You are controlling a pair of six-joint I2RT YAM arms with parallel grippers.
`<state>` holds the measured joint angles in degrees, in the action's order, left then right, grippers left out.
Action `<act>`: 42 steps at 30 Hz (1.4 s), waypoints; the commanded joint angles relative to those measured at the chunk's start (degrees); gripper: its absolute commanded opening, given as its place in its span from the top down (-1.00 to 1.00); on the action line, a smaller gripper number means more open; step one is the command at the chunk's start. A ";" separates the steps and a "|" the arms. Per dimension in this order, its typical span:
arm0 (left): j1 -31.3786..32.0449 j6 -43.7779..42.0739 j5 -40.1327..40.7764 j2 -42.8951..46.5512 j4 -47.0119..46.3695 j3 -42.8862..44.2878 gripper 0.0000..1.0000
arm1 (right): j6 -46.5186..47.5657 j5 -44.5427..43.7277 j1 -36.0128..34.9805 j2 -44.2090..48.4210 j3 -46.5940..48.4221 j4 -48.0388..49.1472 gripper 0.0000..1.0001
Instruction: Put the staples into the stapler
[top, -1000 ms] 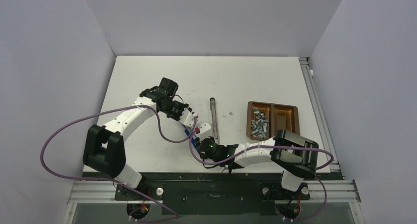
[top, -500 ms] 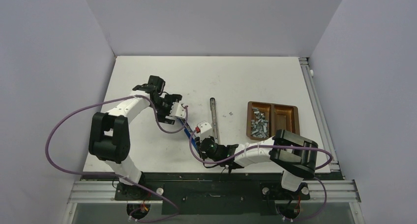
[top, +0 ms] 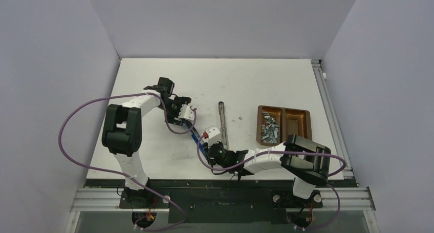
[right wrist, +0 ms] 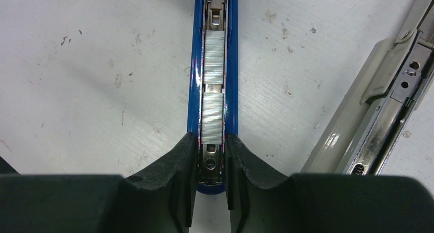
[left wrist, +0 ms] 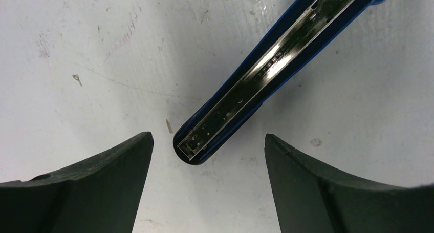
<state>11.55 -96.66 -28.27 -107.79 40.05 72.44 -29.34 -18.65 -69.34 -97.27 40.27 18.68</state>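
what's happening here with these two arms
The right claw grips one end of the opened blue stapler, with two staple strips already lying in its channel. The left claw hangs open around the other end, touching nothing. More staples sit in the wooden tray.

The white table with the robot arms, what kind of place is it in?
Probably a robot test booth: plain walls box in the table, the left arm and right arm are bolted to a metal rail, and a stapler and tray of staples are set out.
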 commanded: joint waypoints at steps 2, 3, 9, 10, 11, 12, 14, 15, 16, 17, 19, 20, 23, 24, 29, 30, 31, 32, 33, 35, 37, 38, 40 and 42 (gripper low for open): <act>-0.97 -1.79 1.84 -1.80 -1.23 -0.16 -0.45 | 0.18 1.56 0.43 1.43 -0.02 -5.06 0.83; -1.04 -1.82 2.05 -1.96 -0.92 -0.11 -0.41 | 0.24 1.66 0.46 1.58 -0.14 -5.20 0.83; -1.01 -2.46 -0.39 -1.00 -1.80 -1.58 0.06 | 1.27 2.37 0.35 2.52 -0.65 -5.48 0.83; -0.81 -3.01 -0.97 -0.68 -1.16 -1.59 0.13 | 1.51 2.41 0.35 2.47 -0.69 -5.48 0.83; -0.56 -3.69 -1.59 -0.33 -0.66 -1.78 0.18 | 1.63 2.46 0.38 2.51 -0.64 -5.37 0.83; -0.22 -4.22 -1.92 0.17 -0.29 -2.17 0.20 | 1.77 2.43 0.40 2.46 -0.59 -5.26 0.83; 0.49 -5.42 -2.76 1.38 0.30 -2.84 0.22 | 2.07 2.42 0.37 2.11 -0.34 -5.06 0.83; 0.95 -5.86 -3.26 1.96 1.11 -2.90 0.24 | 2.16 2.40 0.35 1.92 -0.18 -5.05 0.83; 1.51 -6.33 -3.55 2.60 2.05 -2.82 0.28 | 2.30 2.32 0.35 1.65 0.01 -5.04 0.83; 1.96 -7.05 -3.70 3.19 2.89 -2.88 0.33 | 2.34 2.14 0.35 1.46 0.18 -4.98 0.83; 2.56 -7.91 -4.43 4.81 4.13 -3.07 0.43 | 2.45 1.83 0.39 1.03 0.54 -4.79 0.83; 2.82 -8.02 -4.96 5.68 4.72 -3.16 0.47 | 2.45 1.63 0.35 0.84 0.73 -4.79 0.83; 3.16 -8.49 -6.60 9.20 6.57 -3.69 0.54 | 2.38 0.97 0.35 0.36 1.12 -4.22 0.83; 3.27 -8.27 -7.23 10.31 6.84 -3.98 0.54 | 2.22 0.69 0.38 0.21 1.12 -3.91 0.83; 5.02 -8.28 -11.08 17.04 8.98 -6.64 0.54 | 1.45 -0.48 0.45 -0.65 1.12 -2.26 0.83; 5.52 -8.30 -11.53 18.29 9.06 -7.49 0.54 | 1.36 -0.55 0.45 -0.90 1.20 -1.98 0.83; 6.07 -8.59 -11.77 19.40 9.26 -8.53 0.54 | 1.18 -0.61 0.44 -1.20 1.29 -1.77 0.83; 6.59 -8.94 -11.83 20.24 9.41 -9.41 0.54 | 1.06 -0.64 0.44 -1.35 1.30 -1.42 0.83; 7.12 -9.22 -11.96 20.99 9.38 -10.38 0.54 | 0.92 -0.72 0.36 -1.51 1.37 -1.17 0.83; 7.95 -9.38 -12.01 22.05 8.82 -11.95 0.54 | 0.75 -0.95 0.35 -1.86 1.59 -0.89 0.83; 8.57 -9.42 -12.03 22.58 8.54 -12.87 0.54 | 0.70 -1.28 0.27 -2.02 1.81 -0.75 0.83; 8.98 -9.30 -12.00 22.74 8.59 -13.20 0.54 | 0.74 -1.37 0.26 -2.12 1.94 -0.67 0.83; 9.83 -9.16 -12.18 23.05 8.70 -13.49 0.54 | 0.69 -1.68 0.27 -2.49 2.32 -0.38 0.83; 10.86 -8.67 -12.47 23.54 8.86 -13.64 0.54 | 0.69 -2.00 0.27 -3.01 2.67 -0.08 0.83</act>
<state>17.85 -107.28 -29.02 -83.29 38.98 62.19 -27.70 -19.11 -69.91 -96.92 40.88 16.19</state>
